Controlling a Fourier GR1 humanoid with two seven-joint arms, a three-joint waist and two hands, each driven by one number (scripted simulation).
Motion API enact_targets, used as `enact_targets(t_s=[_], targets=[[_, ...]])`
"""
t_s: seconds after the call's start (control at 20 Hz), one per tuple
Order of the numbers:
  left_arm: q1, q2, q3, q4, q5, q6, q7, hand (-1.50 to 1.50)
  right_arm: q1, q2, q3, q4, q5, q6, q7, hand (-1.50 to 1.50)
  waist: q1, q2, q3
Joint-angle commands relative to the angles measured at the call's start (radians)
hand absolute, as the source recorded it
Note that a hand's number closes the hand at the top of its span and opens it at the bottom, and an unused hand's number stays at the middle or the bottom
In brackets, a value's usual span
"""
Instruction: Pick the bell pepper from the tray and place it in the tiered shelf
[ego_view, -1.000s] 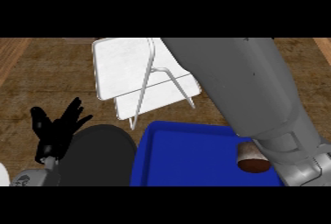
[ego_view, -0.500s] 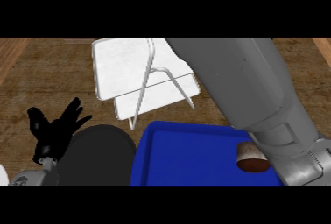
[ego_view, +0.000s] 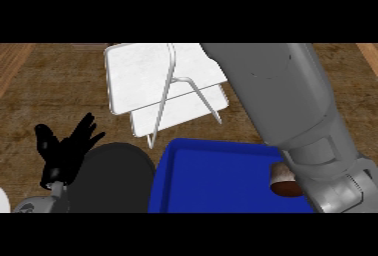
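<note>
**Brown object at the tray's right edge, beside the right forearm**

Nearest, at 5 o'clock, the blue tray (ego_view: 214, 175) lies on the wooden counter (ego_view: 59, 100). At its right edge a brown-red rounded lump peeks out beside the right forearm (ego_view: 295, 110), which hides most of it, so its long axis cannot be told. The right hand does not show, and its fingers cannot be judged, but that arm is plainly the nearer. At 8 o'clock the left hand (ego_view: 66, 147) rests, fingers straight and spread, well apart from the brown object. Farthest, at 11 o'clock, stands the white tiered shelf (ego_view: 148, 75).
</note>
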Motion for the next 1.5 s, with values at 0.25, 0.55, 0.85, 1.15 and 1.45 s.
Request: enact_targets(t_s=[0.25,0.55,0.85,1.15,1.45], targets=[[-0.012,-0.021,-0.015,0.038,-0.018,0.003,0.026,0.0,-0.041,0.026,-0.169,-0.016,-0.177,-0.153,0.018,-1.5,0.004,0.005,-0.006],[0.023,-0.005,0.008,0.024,0.002,-0.023,0.027,0.0,-0.052,-0.063,-0.239,-0.051,-0.169,-0.235,0.042,-1.5,-0.004,0.001,-0.006],[-0.008,-0.02,0.019,0.072,-0.017,-0.001,0.007,0.0,0.008,-0.175,-0.264,-0.043,-0.116,-0.302,0.046,-1.5,-0.015,0.004,-0.006],[0.052,0.003,0.032,0.011,0.0,-0.031,0.013,0.0,0.097,-0.317,-0.378,-0.087,-0.211,-0.257,0.033,-1.5,-0.013,0.001,-0.005],[0.023,-0.026,0.011,0.023,-0.035,-0.008,0.015,0.0,0.166,-0.414,-0.419,-0.136,-0.343,-0.079,0.053,-1.5,-0.013,0.001,-0.005]])
